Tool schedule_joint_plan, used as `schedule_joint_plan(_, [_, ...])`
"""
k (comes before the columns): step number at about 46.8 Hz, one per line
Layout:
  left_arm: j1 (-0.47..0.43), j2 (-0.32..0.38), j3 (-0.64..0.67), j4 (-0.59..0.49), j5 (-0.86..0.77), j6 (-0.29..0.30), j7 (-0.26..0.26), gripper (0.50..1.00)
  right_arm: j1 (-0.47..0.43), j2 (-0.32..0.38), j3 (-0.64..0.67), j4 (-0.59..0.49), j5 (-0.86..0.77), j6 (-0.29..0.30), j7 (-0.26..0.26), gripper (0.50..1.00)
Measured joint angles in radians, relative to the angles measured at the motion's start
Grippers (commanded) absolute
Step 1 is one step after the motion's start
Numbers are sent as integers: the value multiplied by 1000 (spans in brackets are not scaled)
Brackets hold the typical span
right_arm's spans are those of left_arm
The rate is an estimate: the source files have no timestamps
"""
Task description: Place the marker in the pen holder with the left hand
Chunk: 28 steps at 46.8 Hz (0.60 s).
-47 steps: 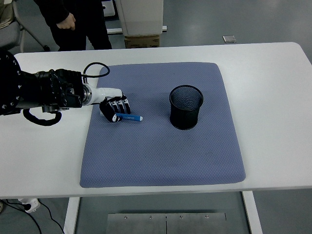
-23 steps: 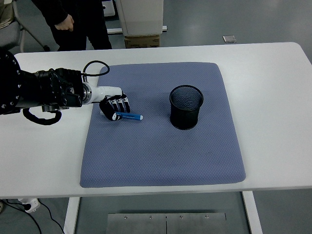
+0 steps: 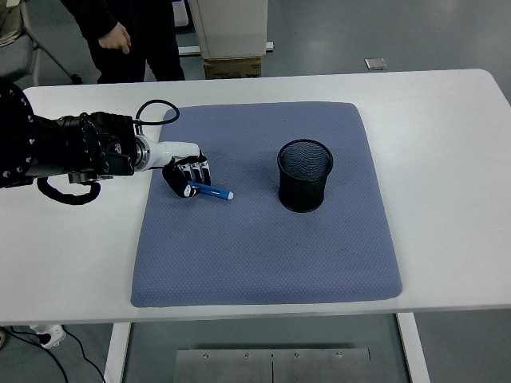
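A blue marker [image 3: 212,191] lies low over the blue-grey mat [image 3: 263,239], pointing right with its left end inside my left hand [image 3: 186,177]. That hand reaches in from the left edge, its black-and-white fingers curled round the marker's end. The black mesh pen holder [image 3: 304,175] stands upright on the mat, roughly a hand's width right of the marker tip. My right hand does not show in the head view.
The mat covers the middle of the white table [image 3: 447,159]. A black cable [image 3: 152,112] loops above my left wrist. A person in dark clothes [image 3: 132,36] stands beyond the far left edge, near a white cabinet [image 3: 231,32].
The marker's right tip has tilted slightly within my left hand's grip; the hand itself has barely shifted. The person at the top moved a little.
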<state>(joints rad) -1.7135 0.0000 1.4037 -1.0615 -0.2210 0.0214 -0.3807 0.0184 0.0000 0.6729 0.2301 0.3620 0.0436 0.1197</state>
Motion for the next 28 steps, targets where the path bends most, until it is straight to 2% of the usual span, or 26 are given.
schedule_joint_plan(15, [-2, 0, 3, -1, 31, -12, -3, 500, 0, 0, 1, 0, 0, 0, 0, 1000])
schedule_joint_plan(23, [-12, 0, 4, -1, 31, -13, -48, 500, 0, 0, 1, 0, 0, 0, 0, 1000])
schedule_joint_plan(28, [-15, 0, 6, 2, 31, -13, -52, 500, 0, 0, 1, 0, 0, 0, 0, 1000])
